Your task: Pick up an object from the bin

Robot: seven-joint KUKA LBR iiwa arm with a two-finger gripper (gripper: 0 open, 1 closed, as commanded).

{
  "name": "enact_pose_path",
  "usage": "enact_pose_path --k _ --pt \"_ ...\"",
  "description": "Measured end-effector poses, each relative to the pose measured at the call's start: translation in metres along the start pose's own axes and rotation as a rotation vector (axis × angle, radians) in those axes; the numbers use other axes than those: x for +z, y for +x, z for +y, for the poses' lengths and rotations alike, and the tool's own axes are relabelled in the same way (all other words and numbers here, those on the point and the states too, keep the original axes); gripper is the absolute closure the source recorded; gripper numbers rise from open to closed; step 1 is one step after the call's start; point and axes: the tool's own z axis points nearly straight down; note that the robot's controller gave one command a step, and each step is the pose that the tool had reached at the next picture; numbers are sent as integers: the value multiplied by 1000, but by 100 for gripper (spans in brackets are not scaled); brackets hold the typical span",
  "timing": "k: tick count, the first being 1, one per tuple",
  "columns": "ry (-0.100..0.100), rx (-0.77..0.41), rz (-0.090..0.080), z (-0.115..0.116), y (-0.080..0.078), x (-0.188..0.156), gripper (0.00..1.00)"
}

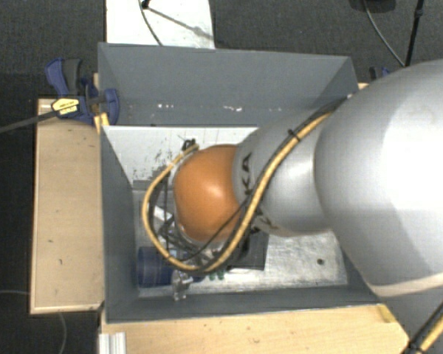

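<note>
Blue rounded object [153, 265] lies on the floor of the bin [122, 220] just beside the gripper [181, 285], on the side away from the arm and close to the wall. The gripper sits low, probably to reach it. The orange wrist cover [203, 194] hides it, so whether it is wide or narrow cannot be told, and the steep grey walls leave little room.

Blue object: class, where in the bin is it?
In the camera view, the blue object lies in the bin, lower-left corner, below-left of the orange cover.
</note>
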Motion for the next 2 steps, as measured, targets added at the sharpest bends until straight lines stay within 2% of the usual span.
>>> enact_pose_path --k 1,2 --pt "0 2 0 0 0 0 100" --pt "-1 16 0 -14 2 -119 100"
